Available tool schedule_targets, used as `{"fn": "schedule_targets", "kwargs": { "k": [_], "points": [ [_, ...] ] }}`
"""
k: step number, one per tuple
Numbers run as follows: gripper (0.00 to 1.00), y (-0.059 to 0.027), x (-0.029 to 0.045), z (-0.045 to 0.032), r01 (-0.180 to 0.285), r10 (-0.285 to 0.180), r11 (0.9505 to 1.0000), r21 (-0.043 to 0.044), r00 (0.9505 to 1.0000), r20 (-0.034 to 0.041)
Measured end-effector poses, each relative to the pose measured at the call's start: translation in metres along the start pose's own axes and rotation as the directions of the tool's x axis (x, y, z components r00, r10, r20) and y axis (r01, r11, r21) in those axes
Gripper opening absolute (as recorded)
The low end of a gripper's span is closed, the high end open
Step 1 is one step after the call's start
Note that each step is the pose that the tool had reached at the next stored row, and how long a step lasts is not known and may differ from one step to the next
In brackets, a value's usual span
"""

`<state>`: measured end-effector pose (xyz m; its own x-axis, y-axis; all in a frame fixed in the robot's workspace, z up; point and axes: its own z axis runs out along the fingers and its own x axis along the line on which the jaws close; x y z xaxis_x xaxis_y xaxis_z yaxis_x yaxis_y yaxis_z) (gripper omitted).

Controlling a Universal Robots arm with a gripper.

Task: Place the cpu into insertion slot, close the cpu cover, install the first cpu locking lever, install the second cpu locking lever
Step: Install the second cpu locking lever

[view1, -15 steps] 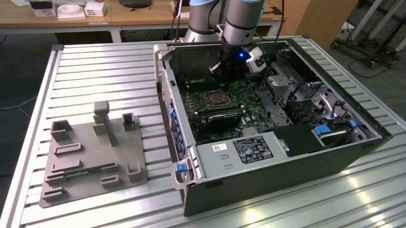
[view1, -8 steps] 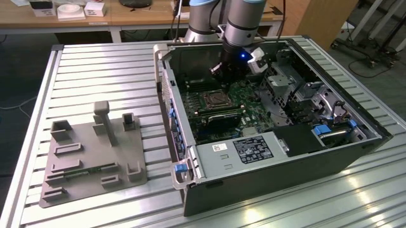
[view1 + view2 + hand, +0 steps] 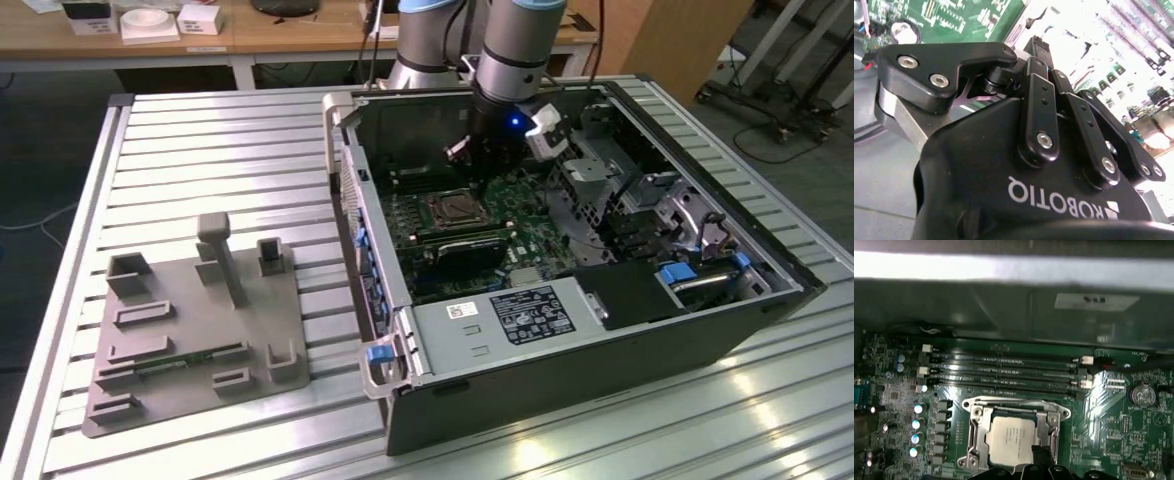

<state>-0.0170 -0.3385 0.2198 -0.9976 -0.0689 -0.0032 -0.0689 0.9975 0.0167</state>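
The open computer case lies on its side on the ribbed metal desk, with the green motherboard facing up inside it. The arm reaches down into the case from the far side, and the gripper hangs just above the board, near the socket and a little beyond it toward the case's back wall.

In the first wrist view the cpu sits inside the insertion slot. It is a small flat square with a pale silver-grey metal top carrying faint dark print, lying level and square to the socket. The cpu cover lies down around it as a thin silvery frame, its window showing the chip's top and its bright edges running along each side. Just beyond the socket run four long narrow black memory slots side by side, and a round coin cell sits on the board well apart from it.

In the second wrist view the black linkages of the gripper crowd the picture; the jaws are pressed together, with nothing between them.

On the desk at the exterior view's left rests a grey fixture plate with upright blocks, well apart from the case.
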Motion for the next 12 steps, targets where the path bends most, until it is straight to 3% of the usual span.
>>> {"fn": "schedule_targets", "kwargs": {
  "k": [8,12],
  "points": [
    [0.1,-0.0083,-0.001,-0.0027,-0.001,0.001,1.0,0.0,1.0,0.0],
    [0.1,-0.0091,-0.0009,-0.0077,-0.001,0.001,1.0,-0.0091,1.0,0.0006]
  ]
}}
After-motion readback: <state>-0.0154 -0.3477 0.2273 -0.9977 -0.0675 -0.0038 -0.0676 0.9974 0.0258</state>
